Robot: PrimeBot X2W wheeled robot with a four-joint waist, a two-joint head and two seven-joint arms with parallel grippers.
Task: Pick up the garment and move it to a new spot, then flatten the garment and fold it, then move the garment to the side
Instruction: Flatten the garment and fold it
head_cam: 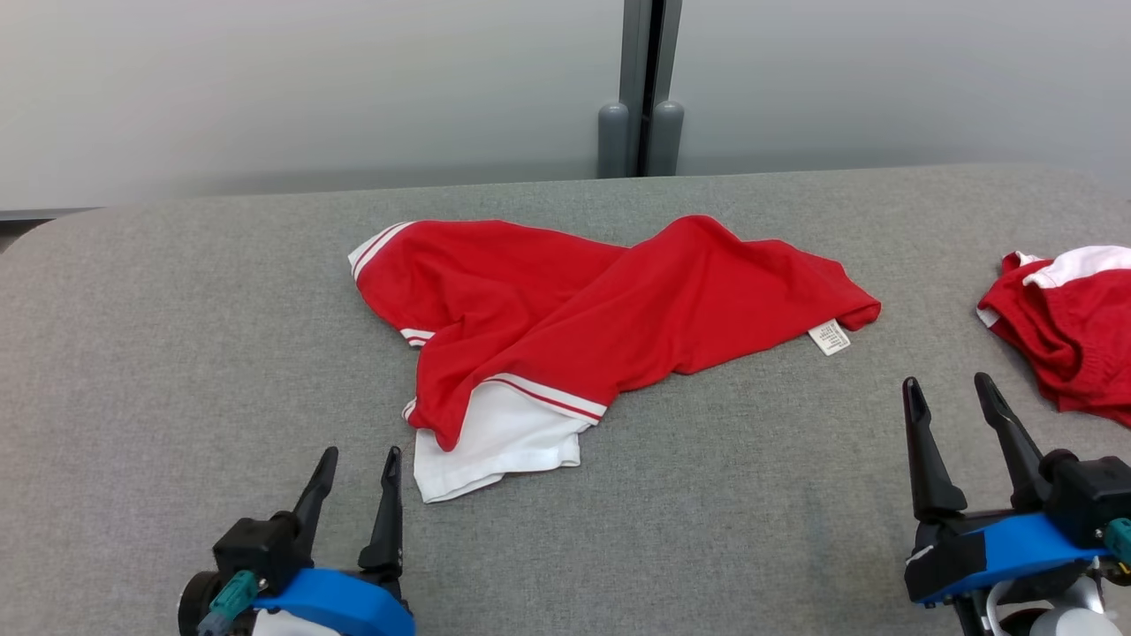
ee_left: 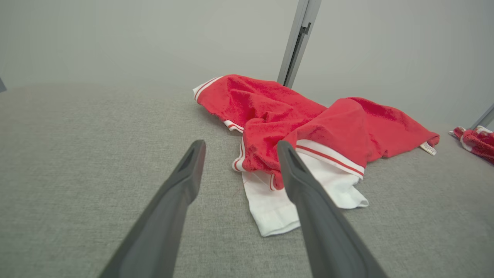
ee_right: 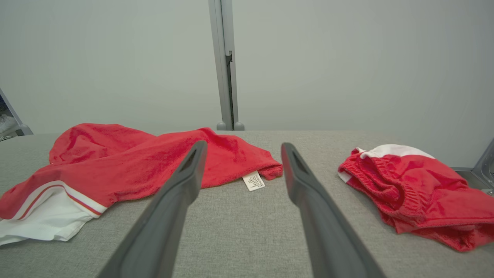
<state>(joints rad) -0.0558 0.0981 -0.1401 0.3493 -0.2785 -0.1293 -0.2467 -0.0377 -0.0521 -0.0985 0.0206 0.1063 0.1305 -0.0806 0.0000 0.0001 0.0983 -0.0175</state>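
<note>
A red garment (head_cam: 610, 309) with white trim and a white panel lies crumpled in the middle of the grey padded table (head_cam: 177, 353). Its white label (head_cam: 829, 337) sticks out at the right end. In the left wrist view the garment (ee_left: 308, 119) lies just beyond my fingers; in the right wrist view the garment (ee_right: 127, 162) lies to the left. My left gripper (head_cam: 360, 464) is open near the table's front, close to the white panel. My right gripper (head_cam: 952, 397) is open at the front right, holding nothing.
A second red and white piece of clothing (head_cam: 1074, 327) lies bunched at the table's right edge, also in the right wrist view (ee_right: 417, 189). A grey partition post (head_cam: 641, 88) stands behind the table against a pale wall.
</note>
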